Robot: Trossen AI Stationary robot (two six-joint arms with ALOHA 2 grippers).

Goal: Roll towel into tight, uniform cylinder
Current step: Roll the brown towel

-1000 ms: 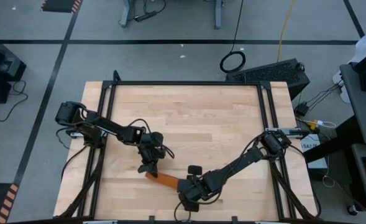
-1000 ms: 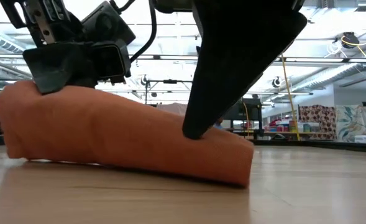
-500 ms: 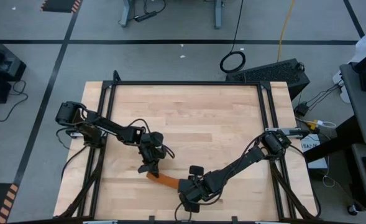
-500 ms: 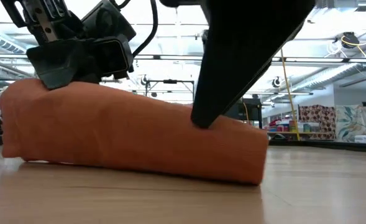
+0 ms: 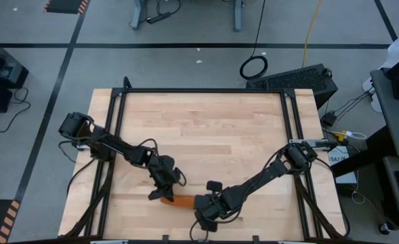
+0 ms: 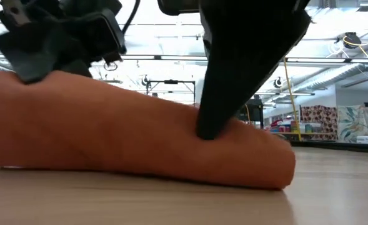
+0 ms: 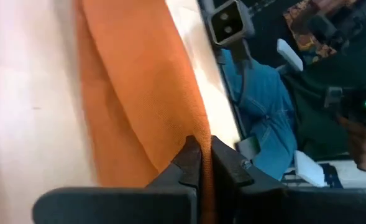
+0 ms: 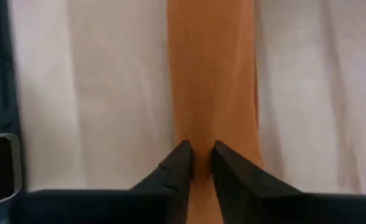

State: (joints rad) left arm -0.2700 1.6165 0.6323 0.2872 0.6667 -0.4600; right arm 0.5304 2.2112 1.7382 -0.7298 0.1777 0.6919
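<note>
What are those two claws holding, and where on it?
Both hold the rolled towel, one at each end. The left gripper is shut on a pinch of cloth at one end; the right gripper pinches the other end.

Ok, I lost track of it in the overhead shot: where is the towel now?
In the high view the towel lies near the table's front edge, between the left gripper and the right gripper.

Grey floor (image 5: 185,61) with black tape lines surrounds the wooden table (image 5: 206,129).
</note>
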